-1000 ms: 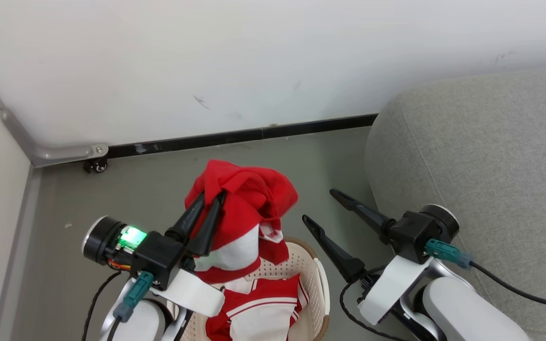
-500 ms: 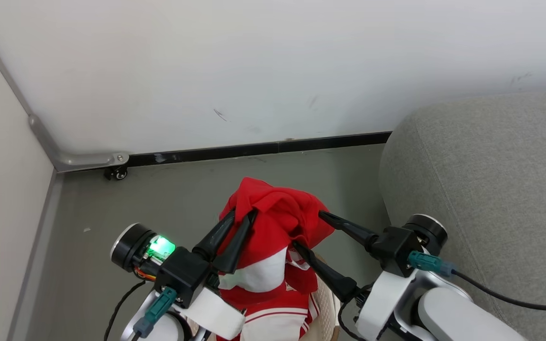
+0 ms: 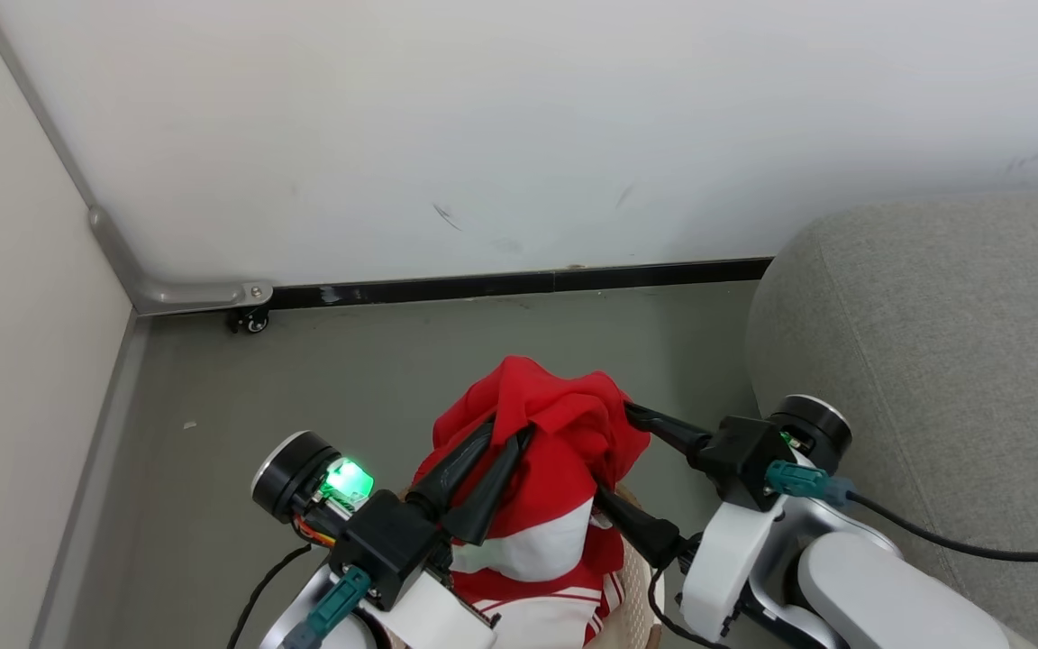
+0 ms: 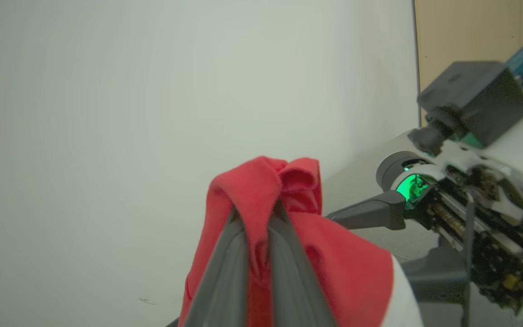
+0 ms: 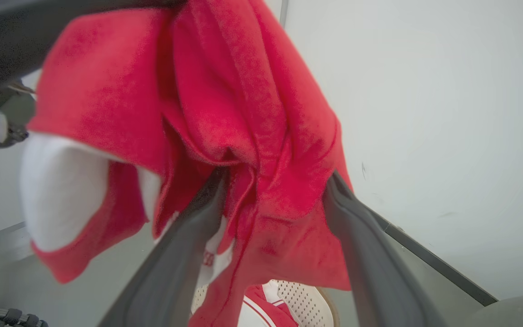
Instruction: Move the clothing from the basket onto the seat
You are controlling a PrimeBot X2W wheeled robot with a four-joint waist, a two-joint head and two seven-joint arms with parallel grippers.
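Plain matt white wall (image 3: 483,135) across the back, with a few short dark scuff marks (image 3: 445,214) low down. Along its foot, a thin black skirting strip (image 3: 528,281) meeting smooth grey-green floor (image 3: 348,361). At the left corner, a curved silver metal rail (image 3: 186,293), with a small black caster wheel (image 3: 253,322) just beneath its end. Beside that, a cream side panel (image 3: 5,361). In the left wrist view, a tan board (image 4: 470,32) past the wall's edge.

Clothing (image 3: 564,442) above basket (image 3: 636,590); seat (image 3: 933,342) at right.

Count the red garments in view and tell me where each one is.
2. One garment hangs from the shut left gripper; a second garment lies in the basket below. More may be hidden underneath.
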